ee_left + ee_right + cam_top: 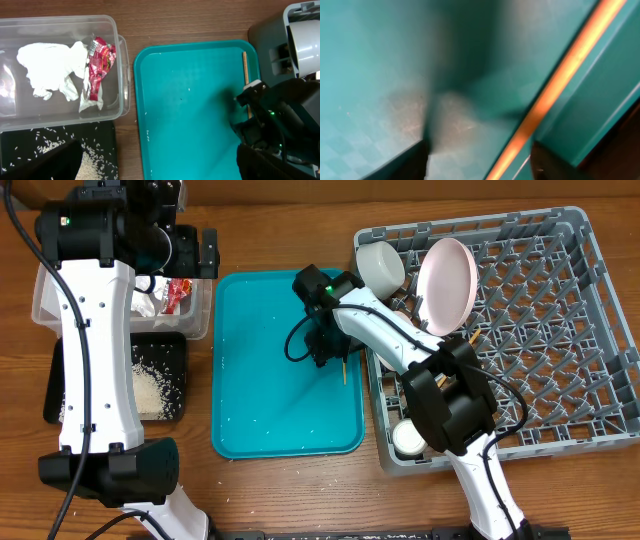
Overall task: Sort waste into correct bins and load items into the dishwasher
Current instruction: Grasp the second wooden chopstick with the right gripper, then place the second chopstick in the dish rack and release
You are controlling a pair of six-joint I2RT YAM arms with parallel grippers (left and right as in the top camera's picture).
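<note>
A wooden chopstick (555, 90) lies along the right rim of the teal serving tray (260, 400). It also shows in the overhead view (345, 370) and the left wrist view (245, 70). My right gripper (480, 160) is open, low over the tray, with the chopstick between its fingers and untouched. My left gripper (195, 252) is open and empty above the clear tub (112, 30), which holds the white napkin (50, 67) and red wrapper (100, 60). The black tray (170, 350) holds rice (150, 385). The grey dish rack (560, 330) holds a pink plate (447, 285), a white bowl (380, 268) and a small cup (408, 438).
A few rice grains are scattered on the teal tray. My right arm (400, 340) reaches from the front over the rack's left side to the tray. My left arm (95, 360) stretches over the black tray. Wooden table surrounds everything.
</note>
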